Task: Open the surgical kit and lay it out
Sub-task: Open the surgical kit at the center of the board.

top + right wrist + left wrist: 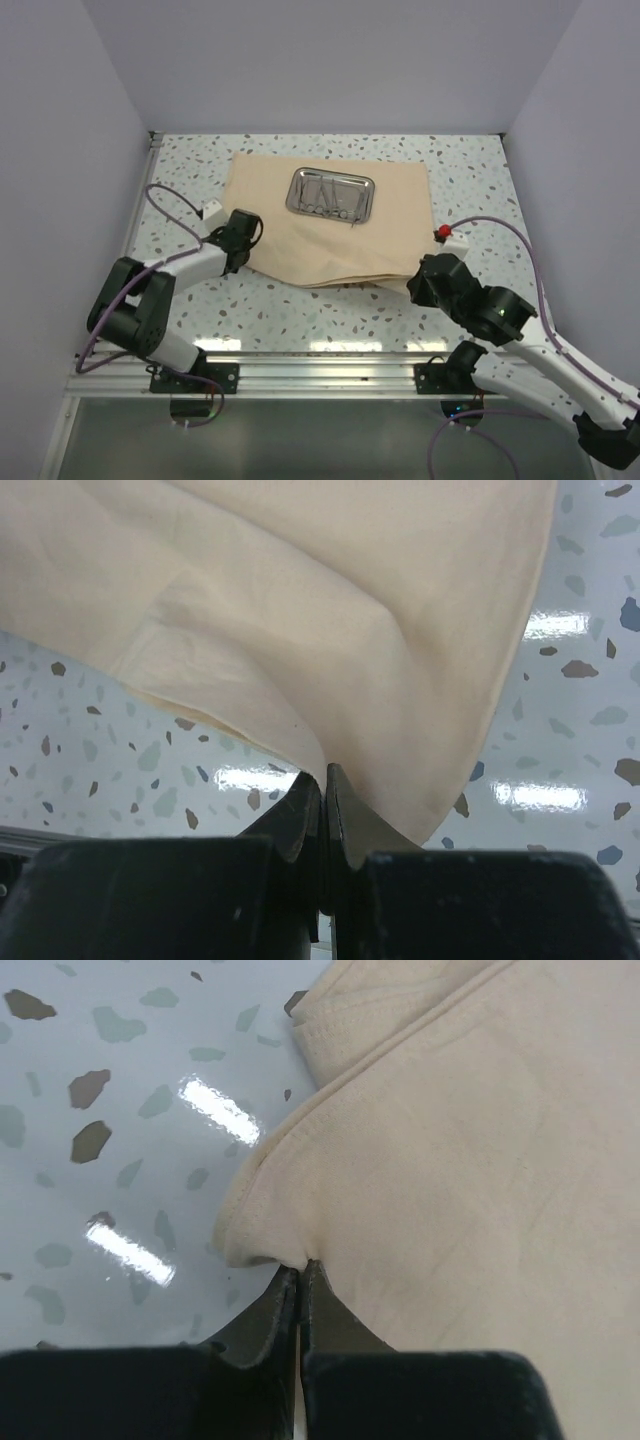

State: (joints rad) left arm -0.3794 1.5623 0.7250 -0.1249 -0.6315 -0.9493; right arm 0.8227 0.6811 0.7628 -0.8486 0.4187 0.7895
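The surgical kit's beige cloth wrap (330, 215) lies spread on the speckled table, with a small shiny steel tray (330, 194) of slim metal instruments on its far middle. My left gripper (247, 228) is shut on the cloth's left edge; in the left wrist view the fingertips (300, 1268) pinch a fold of the cloth wrap (450, 1160). My right gripper (425, 283) is shut on the cloth's near right corner, lifting it well up; the right wrist view shows the cloth wrap (330, 630) draped up from the pinching gripper (325, 772).
Grey walls close in the table (300, 310) on the left, back and right. An aluminium rail (300, 365) runs along the near edge, where both arm bases are bolted. Purple cables loop beside each arm.
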